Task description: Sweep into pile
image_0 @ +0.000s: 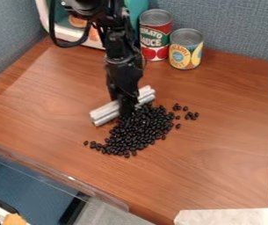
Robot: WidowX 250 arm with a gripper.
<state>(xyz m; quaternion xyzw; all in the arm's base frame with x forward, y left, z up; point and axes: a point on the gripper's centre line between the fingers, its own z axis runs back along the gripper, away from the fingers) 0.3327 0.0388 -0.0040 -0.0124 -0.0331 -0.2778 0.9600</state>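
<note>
At lower left, one clear plastic rim [71, 179] edges the wooden tabletop [218, 176]; at upper left stands one white-and-teal object [71, 31], partly behind the arm; near the centre, one ridged whitish bar [105, 113] lies slantwise in the grasp of one black gripper [126, 110], perhaps a small brush or scraper; against its lower-right side spreads one pile of black beans [137, 132], too many to count, with stragglers at its left and upper-right ends; bar and gripper block part of the pile's upper-left edge; beyond, two cans stand upright, one red-labelled can [154, 37] and, right of it, one shorter yellow-labelled can [186, 50]; pale sheets [229, 217] line the right and lower-right edges.
</note>
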